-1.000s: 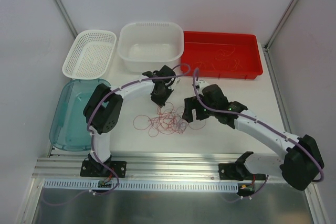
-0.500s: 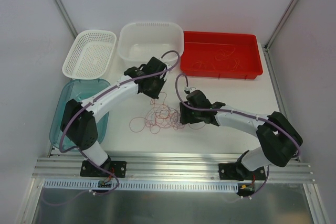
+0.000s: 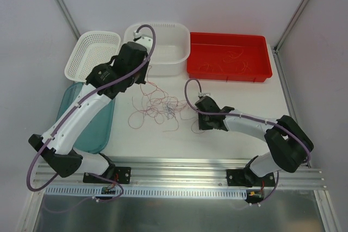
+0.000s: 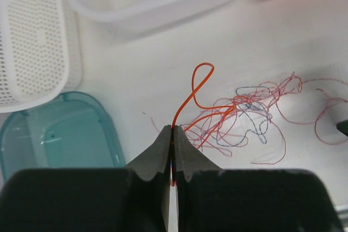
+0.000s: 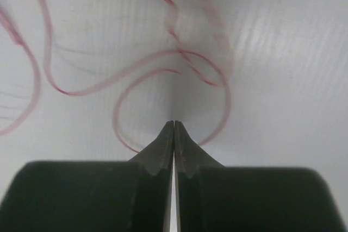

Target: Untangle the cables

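On the desk [image 3: 244, 101], the cables [image 3: 160, 106] lie tangled between the arms. An orange strand [image 4: 191, 95] is gripped in the closed left jaws; the right jaws are closed at a pink loop [image 5: 225, 99], hold uncertain. Slow drawing apart is advised.

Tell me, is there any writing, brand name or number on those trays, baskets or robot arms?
No readable text anywhere.
The red tray, white tub, white basket, cables and right arm show no lettering; the left arm's wrist has some, too small to read.
The small parts at the arm bases are too tiny to read.
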Controlling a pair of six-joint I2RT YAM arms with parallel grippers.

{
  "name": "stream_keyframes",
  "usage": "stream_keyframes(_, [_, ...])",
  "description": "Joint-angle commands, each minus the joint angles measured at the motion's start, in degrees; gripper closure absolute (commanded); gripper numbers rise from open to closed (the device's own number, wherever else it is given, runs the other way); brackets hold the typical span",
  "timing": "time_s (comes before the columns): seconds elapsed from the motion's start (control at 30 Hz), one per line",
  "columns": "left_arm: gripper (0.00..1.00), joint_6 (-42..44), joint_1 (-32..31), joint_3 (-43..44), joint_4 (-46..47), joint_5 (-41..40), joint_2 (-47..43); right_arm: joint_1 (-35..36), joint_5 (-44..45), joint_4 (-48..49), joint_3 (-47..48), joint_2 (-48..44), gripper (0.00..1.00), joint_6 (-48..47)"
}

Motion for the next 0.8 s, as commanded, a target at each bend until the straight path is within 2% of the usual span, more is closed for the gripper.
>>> stream_keyframes(0.0, [1.00, 2.9, 0.9, 3.2, -2.2, -10.5, -3.3, -2.5, 3.9, -5.0, -1.4, -5.2, 0.99, 0.1])
stream_keyframes(0.27, [1.00, 3.7, 3.6, 5.4, -2.2, -20.8, -6.1, -13.4, 4.0, -12.5, -3.5, -16.3, 0.99, -2.7])
stream_keyframes(0.4, [1.00, -0.4, 3.9, 5.5, -2.1, -13.6, -7.5, -17.6, 3.3, -17.5, -2.4, -22.0, 0.99, -5.3])
stream_keyframes(0.47, [1.00, -3.1, 3.9, 5.2, -2.0, -4.8, -7.4, -17.6, 2.0, -18.3, -1.2, -25.0, 0.98, -7.6])
stream_keyframes(0.5, [1.00, -4.2, 3.9, 4.6, -1.8, -2.4, -7.2, -17.4, -1.9, -17.4, -0.6, -25.9, 0.88, -9.9])
stream_keyframes(0.53, [1.00, -6.1, 3.9, 4.2, -1.6, 3.1, -6.8, -17.1, -4.3, -16.4, -0.4, -27.1, 0.83, -10.7])
stream_keyframes(0.63, [1.00, -9.6, 2.8, 3.5, -0.9, 10.3, -4.9, -15.1, -13.0, -11.3, -0.3, -30.4, 0.63, -13.0])
stream_keyframes(0.67, [1.00, -10.2, 2.1, 3.5, -0.6, 10.9, -4.4, -13.0, -14.1, -8.7, -0.2, -31.3, 0.57, -13.7])
stream_keyframes(0.7, [1.00, -10.5, 1.1, 3.9, -0.3, 11.2, -3.2, -11.7, -15.5, -7.4, 0.2, -31.5, 0.47, -14.2])
stream_keyframes(0.77, [1.00, -11.3, -2.2, 4.7, 0.3, 11.2, -2.3, -8.1, -17.3, -2.5, 0.4, -31.5, 0.40, -16.0])
